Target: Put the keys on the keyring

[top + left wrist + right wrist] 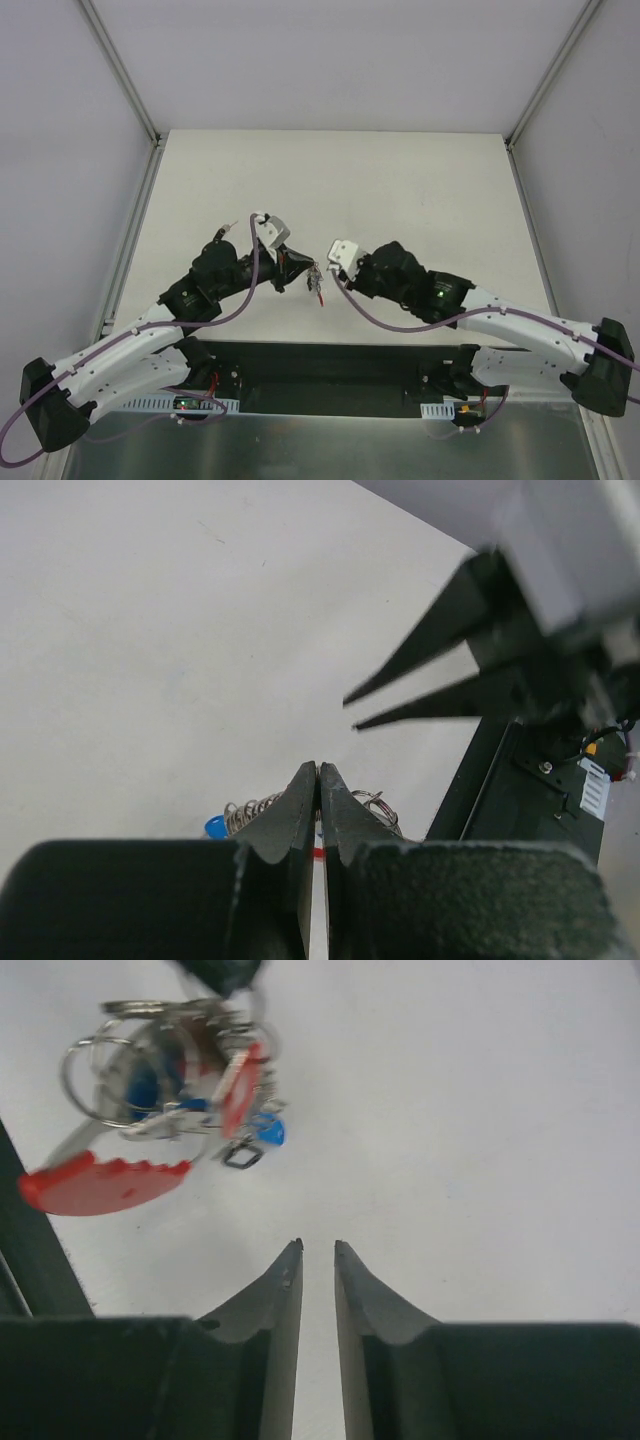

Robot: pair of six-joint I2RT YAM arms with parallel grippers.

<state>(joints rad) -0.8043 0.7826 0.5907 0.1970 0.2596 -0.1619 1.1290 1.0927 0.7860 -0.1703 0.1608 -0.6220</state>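
My left gripper (pixel 319 768) is shut on the keyring and holds the whole bunch above the table. Beside its fingertips a silver ring (pixel 376 806), a coiled chain (pixel 250 810) and a blue key head (pixel 214 827) show. In the right wrist view the bunch hangs at the upper left: red curved clip (pixel 95 1182), red tag (pixel 238 1085), blue key head (pixel 268 1130), silver rings (pixel 90 1060). My right gripper (pixel 317 1247) is slightly open and empty, a short way from the bunch. From above, the bunch (pixel 316 280) hangs between both grippers.
The white table (pixel 400 190) stretches behind the grippers. A black base strip (pixel 330 365) lies along the near edge under the arms. Metal frame posts (pixel 125 85) stand at the table's back corners.
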